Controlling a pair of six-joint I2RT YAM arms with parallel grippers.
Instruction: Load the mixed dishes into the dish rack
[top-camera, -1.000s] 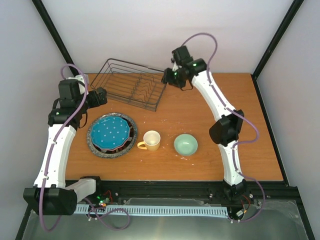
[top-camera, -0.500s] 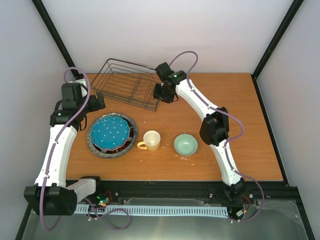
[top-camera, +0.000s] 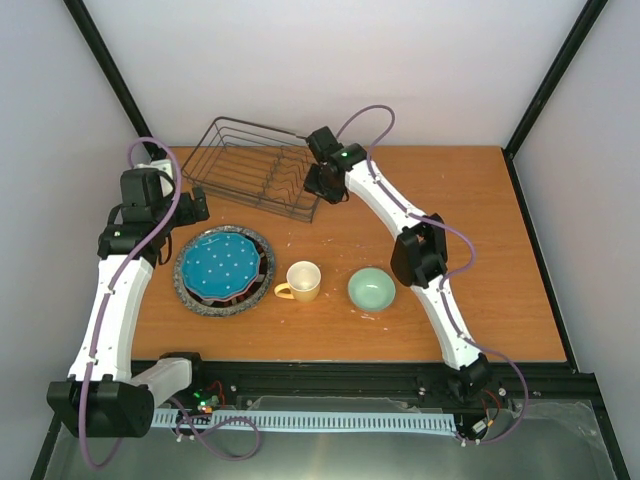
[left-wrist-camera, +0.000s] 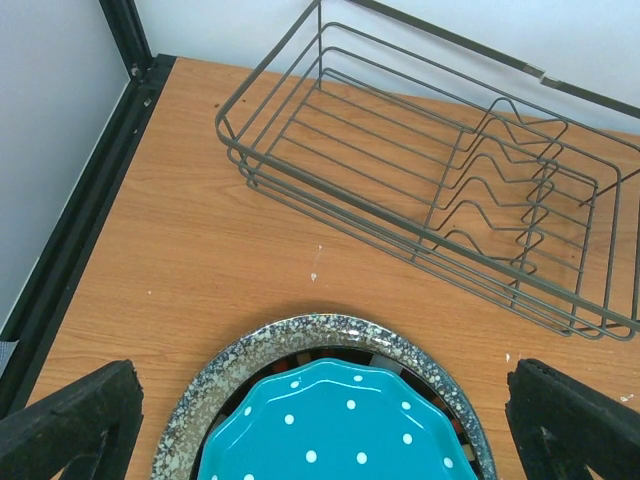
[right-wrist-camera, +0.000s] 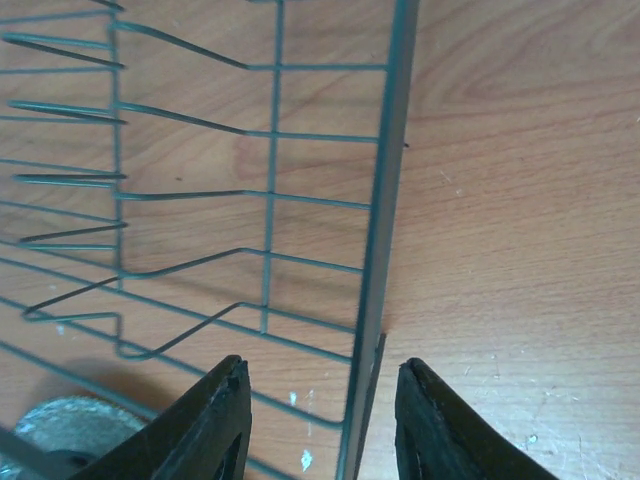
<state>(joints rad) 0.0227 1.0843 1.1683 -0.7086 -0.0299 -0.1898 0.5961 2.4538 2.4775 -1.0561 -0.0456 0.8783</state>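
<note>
**Overhead view.** You see the rack (top-camera: 262, 168) standing askew at the far left of the worktop (top-camera: 480, 220), with nothing loaded in it. Nearer you, by the left edge, the teal plate (top-camera: 224, 262) lies on top of a stack whose bottom member is the grey plate (top-camera: 190, 295). A dark scalloped edge shows between the two, and you cannot tell which plate it belongs to. The mug (top-camera: 301, 281) stands upright just right of the stack, its handle turned toward it. The bowl (top-camera: 371, 289) stands apart from the mug on its right, near the worktop's middle.

**Right arm.** Your right end effector (top-camera: 322, 183) is at the rack's right end. In the wrist view the end effector (right-wrist-camera: 322, 385) is partly open, and the rack's top end rail (right-wrist-camera: 385, 200) passes between the fingers. A gap shows on each side of the rail, so nothing is gripped.

**Left arm.** Your left end effector (top-camera: 195, 205) hangs between the rack and the stack. In its wrist view the end effector (left-wrist-camera: 320, 430) is spread fully wide and holds nothing. The teal plate (left-wrist-camera: 330, 430) and the grey plate's rim (left-wrist-camera: 250, 350) lie below it, and the rack (left-wrist-camera: 420, 190) is beyond.
</note>
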